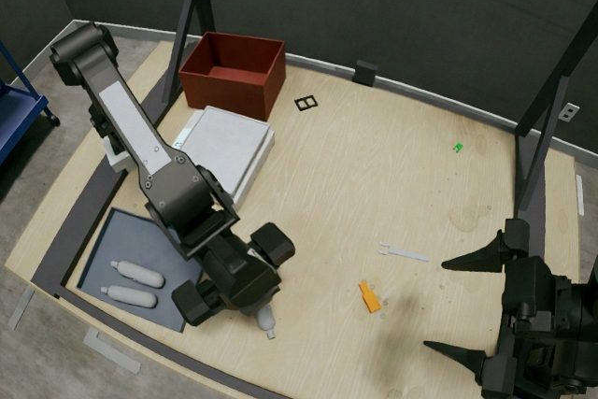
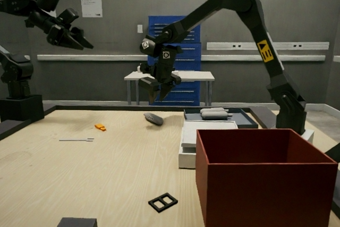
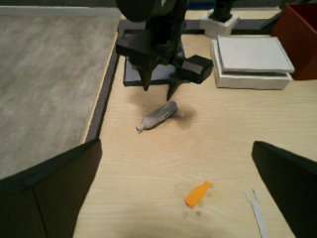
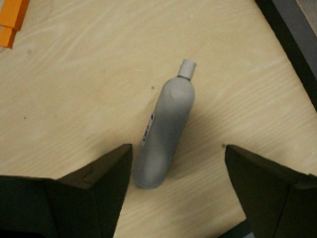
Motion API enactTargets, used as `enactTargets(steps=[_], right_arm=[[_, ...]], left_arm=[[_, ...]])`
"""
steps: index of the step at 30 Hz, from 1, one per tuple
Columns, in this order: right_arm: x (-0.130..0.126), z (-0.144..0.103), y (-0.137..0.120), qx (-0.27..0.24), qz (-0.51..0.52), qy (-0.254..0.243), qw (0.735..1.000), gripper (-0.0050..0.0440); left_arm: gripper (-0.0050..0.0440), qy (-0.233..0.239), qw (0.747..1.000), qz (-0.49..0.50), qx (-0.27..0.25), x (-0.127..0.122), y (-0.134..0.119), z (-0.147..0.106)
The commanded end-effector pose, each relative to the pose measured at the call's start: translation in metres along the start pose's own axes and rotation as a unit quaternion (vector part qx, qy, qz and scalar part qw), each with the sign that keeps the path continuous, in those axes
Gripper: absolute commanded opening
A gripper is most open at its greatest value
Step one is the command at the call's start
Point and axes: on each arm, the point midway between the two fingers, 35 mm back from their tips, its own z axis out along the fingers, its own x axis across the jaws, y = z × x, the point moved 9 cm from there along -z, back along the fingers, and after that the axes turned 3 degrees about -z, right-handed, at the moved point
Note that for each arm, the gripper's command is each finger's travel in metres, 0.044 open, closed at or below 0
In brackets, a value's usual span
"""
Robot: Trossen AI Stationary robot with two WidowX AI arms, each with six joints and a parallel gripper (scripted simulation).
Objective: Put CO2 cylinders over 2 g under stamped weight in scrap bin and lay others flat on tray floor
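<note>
- Loose CO2 cylinder (image 1: 264,320) (image 2: 153,118) (image 3: 158,116) (image 4: 165,129) lies on the bench beside the tray (image 1: 181,325) (image 2: 248,125) (image 3: 133,78), below the nearer right gripper (image 1: 241,307) (image 2: 156,100) (image 3: 157,94) (image 4: 178,151).
- Its long axis runs between the right gripper's parted, unloaded fingers, neck pointing away.
- Left gripper (image 1: 433,304) (image 2: 88,48) (image 3: 177,144), wide apart, hangs farther off.

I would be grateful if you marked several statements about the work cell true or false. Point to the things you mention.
1. Two cylinders (image 1: 139,274) (image 2: 214,115) lie in the tray (image 1: 130,235) (image 2: 248,121). True.
2. The loose cylinder (image 1: 264,320) (image 2: 153,119) (image 3: 158,116) (image 4: 165,129) lies on the scale. False: it lies on the table top.
3. The right gripper (image 2: 156,100) (image 3: 157,94) (image 4: 178,151) is above the scrap bin. False: it is above the loose cylinder.
4. The left gripper (image 1: 434,304) (image 2: 88,48) (image 3: 175,147) is open. True.
</note>
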Motion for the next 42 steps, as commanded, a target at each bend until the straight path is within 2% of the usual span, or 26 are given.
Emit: enactTargets(steps=[1, 9, 16, 26, 32, 42], right_arm=[[0.000, -0.006, 0.016, 0.004, 0.019, -0.002, 1.000, 0.0249], [0.000, 0.014, 0.047, 0.074, 0.105, -0.011, 0.992, 0.0249], [0.000, 0.027, 0.058, 0.114, 0.154, -0.023, 0.981, 0.0249], [0.000, 0.031, 0.061, 0.125, 0.168, -0.027, 0.978, 0.0249], [0.000, 0.047, 0.054, 0.136, 0.167, -0.029, 0.976, 0.0249], [0.000, 0.058, 0.050, 0.136, 0.167, -0.029, 0.976, 0.0249]], left_arm=[[0.0440, -0.001, 1.000, -0.001, -0.006, 0.000, 0.003, -0.002], [0.0440, -0.001, 1.000, -0.001, -0.006, 0.000, 0.003, -0.002], [0.0440, -0.001, 1.000, -0.001, -0.006, 0.000, 0.003, -0.002], [0.0440, -0.001, 1.000, -0.001, -0.006, 0.000, 0.003, -0.002], [0.0440, -0.001, 1.000, -0.001, -0.006, 0.000, 0.003, -0.002], [0.0440, -0.001, 1.000, -0.001, -0.006, 0.000, 0.003, -0.002]])
